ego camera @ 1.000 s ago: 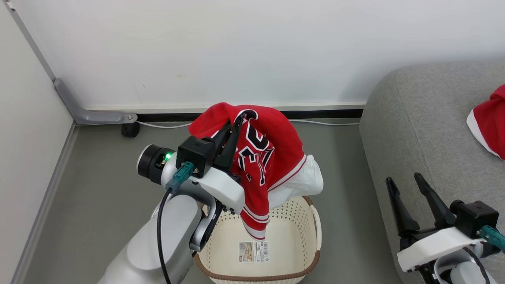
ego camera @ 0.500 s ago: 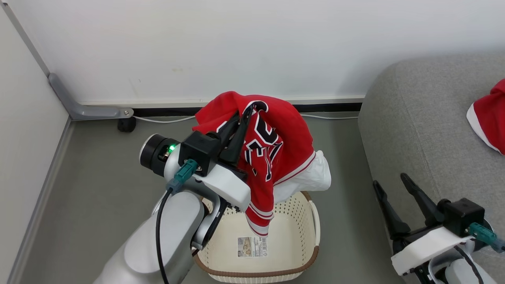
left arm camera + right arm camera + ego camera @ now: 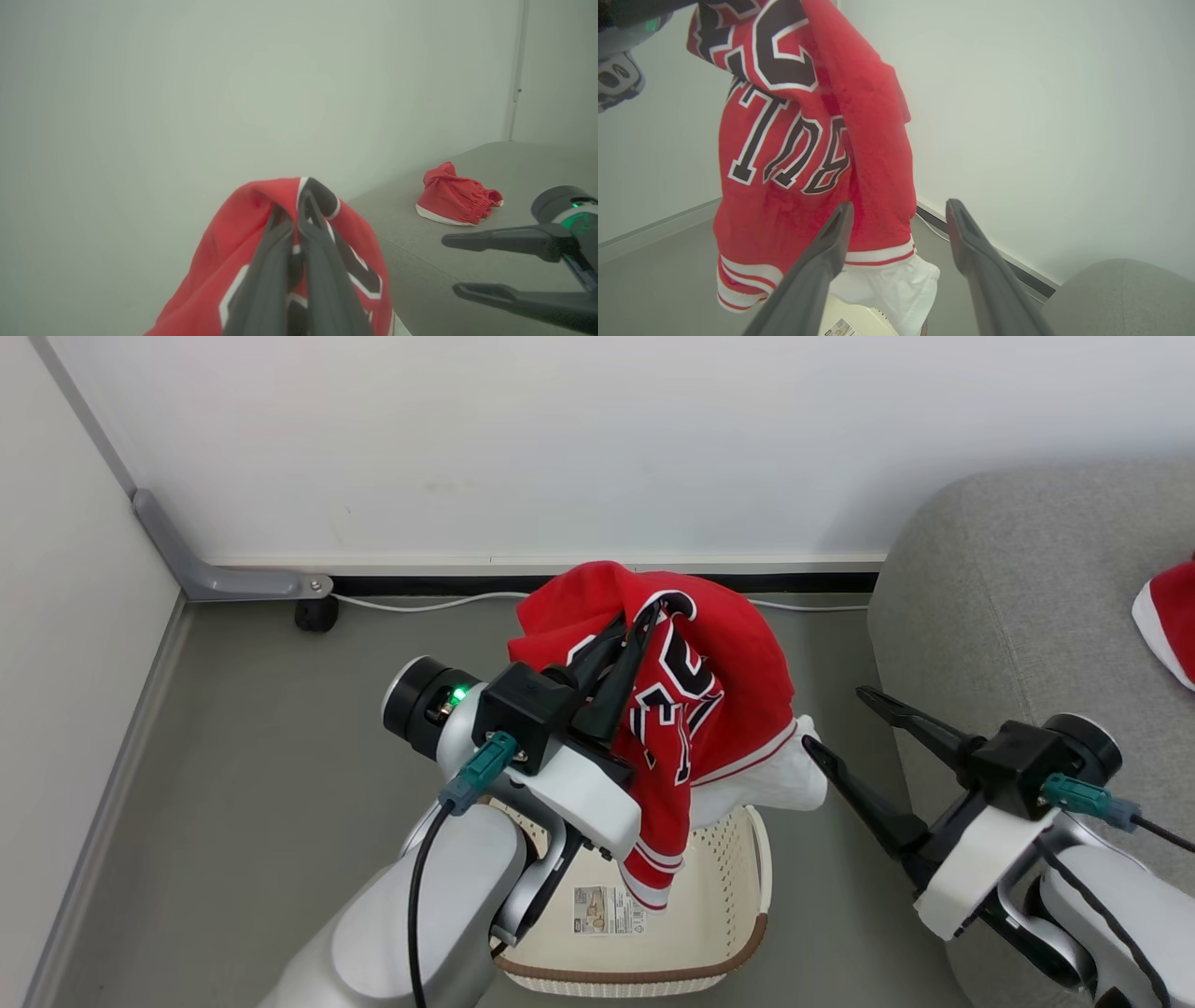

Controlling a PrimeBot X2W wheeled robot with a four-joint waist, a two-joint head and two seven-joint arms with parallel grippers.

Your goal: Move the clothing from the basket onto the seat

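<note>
The left gripper (image 3: pixel 638 613) is clamped on the jersey (image 3: pixel 719 681), its 2 dark fingers pressed together with a fold of red cloth pinched at the tips, as the left wrist view shows close up (image 3: pixel 290 205). The jersey hangs in the air above the basket (image 3: pixel 724 887), clear of its rim, with the black white-edged numbers and lettering facing the right side and a white part (image 3: pixel 775 775) drooping below the striped hem. The basket stands on the grey floor (image 3: pixel 261 784) near the wall, and the label sticker (image 3: pixel 609 909) on its bottom is in plain sight. The right gripper (image 3: pixel 836 717) is spread wide and holds nothing; its fingers point toward the hanging cloth, just beside the white part, though whether a tip touches it cannot be told. In the right wrist view the 2 fingers (image 3: pixel 822 261) frame the jersey's lower edge (image 3: pixel 794 140). The seat (image 3: pixel 1008 588) lies to the right, and the other red garment (image 3: pixel 1172 625), with white trim, rests crumpled on it (image 3: pixel 455 196).
</note>
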